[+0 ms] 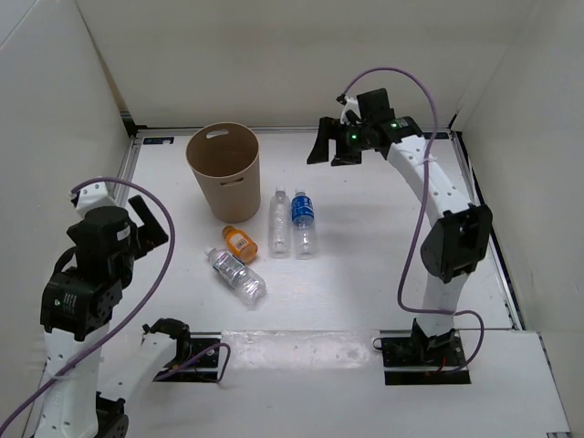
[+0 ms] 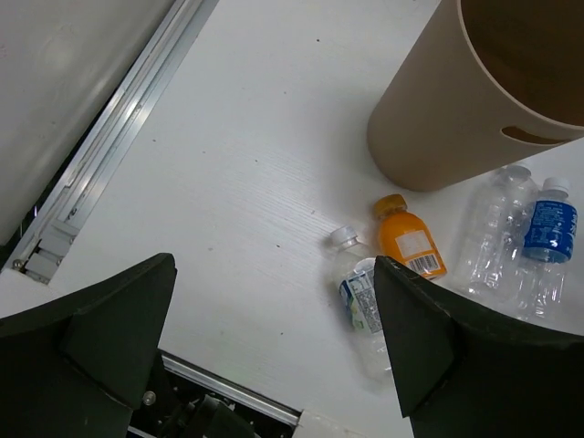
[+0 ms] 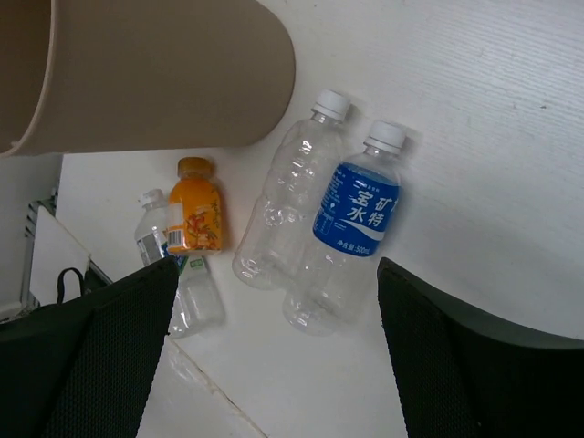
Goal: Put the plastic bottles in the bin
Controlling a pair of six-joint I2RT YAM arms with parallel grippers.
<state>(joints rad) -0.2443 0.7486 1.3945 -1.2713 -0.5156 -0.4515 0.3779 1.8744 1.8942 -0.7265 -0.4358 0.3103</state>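
**Bottle Orientation and Gripper State**

All four bottles lie flat on the white table (image 1: 383, 274), outside the bin (image 1: 224, 187). The bin is a smooth, tan, tapered cylinder standing upright.

The plain clear bottle (image 1: 279, 222) and the blue-label bottle (image 1: 304, 222) lie side by side, caps toward the far wall. The orange bottle (image 1: 241, 242) and the labelled clear bottle (image 1: 239, 274) lie diagonally, caps far-left.

The left gripper (image 2: 274, 265) and right gripper (image 3: 277, 269) are both spread wide, holding nothing.

I read white Chinese characters, 宝矿 and 水特, on the blue-labelled bottle (image 3: 351, 228) lying near the bin (image 3: 182, 82). The smaller print below is illegible. The orange bottle (image 3: 194, 214), nearer the bin, shows a barcode.
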